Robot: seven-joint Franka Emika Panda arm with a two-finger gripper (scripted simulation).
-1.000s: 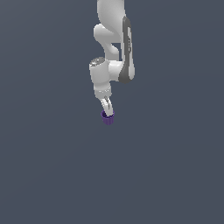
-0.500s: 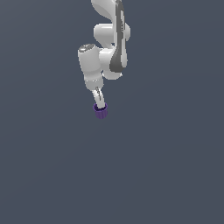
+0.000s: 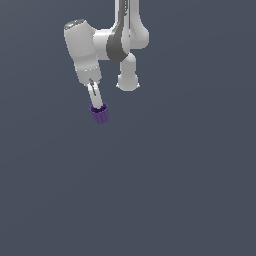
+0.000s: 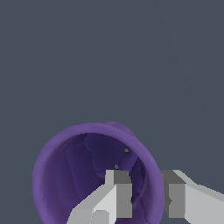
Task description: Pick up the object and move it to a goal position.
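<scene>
The object [image 3: 101, 115] is a small dark-purple ribbed cup, held up in the air and tilted, at the tip of the white arm in the exterior view. My gripper [image 3: 99, 106] is shut on its rim. In the wrist view the object [image 4: 74, 162] shows its hollow purple inside, with one finger [image 4: 117, 192] inside the cup and the other finger [image 4: 177, 197] outside, the wall pinched between them at my gripper [image 4: 148, 194].
Only a plain dark grey-blue background shows around the arm [image 3: 117, 42] in both views. No goal marker, table edge or other object is visible.
The arm has swung toward the exterior view's left and up, carrying the purple cup with it. The wrist has tilted more; the grip has stayed shut on the cup.
</scene>
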